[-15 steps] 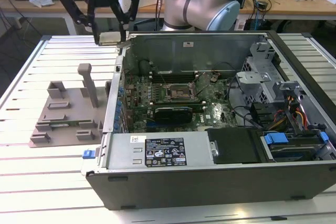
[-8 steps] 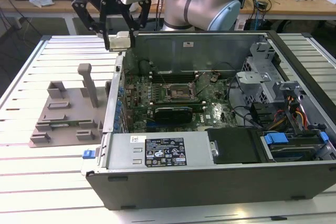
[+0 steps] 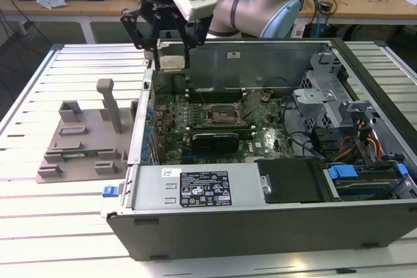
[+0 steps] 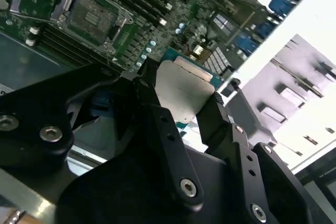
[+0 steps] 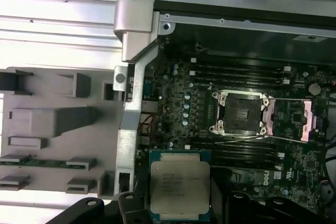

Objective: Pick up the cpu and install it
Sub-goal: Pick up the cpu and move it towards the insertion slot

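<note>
Gripper (image 3: 171,63) is hanging over the rim of the open computer case (image 3: 260,226), up toward the case's 10 o'clock corner in the exterior view. Its fingers are closed narrow on two opposite edges of the cpu (image 3: 171,64), pinching it between the black pads.

In both wrist views the cpu (image 5: 179,184) is showing its silver-grey top face-on, with the green rim peeking round it. It is being held flat, roughly parallel to the motherboard (image 5: 184,103) below and clear of it. The chip is close to square, so no long axis worth noting.

The socket (image 3: 221,115) is sitting mid-board with its hold-down frame swung open and the seat bare. In the exterior view it is lying at about 4 to 5 o'clock from the held chip, well apart and lower.

The grey fixture plate (image 3: 78,148) is lying outside the case at about 8 o'clock from the gripper.
</note>
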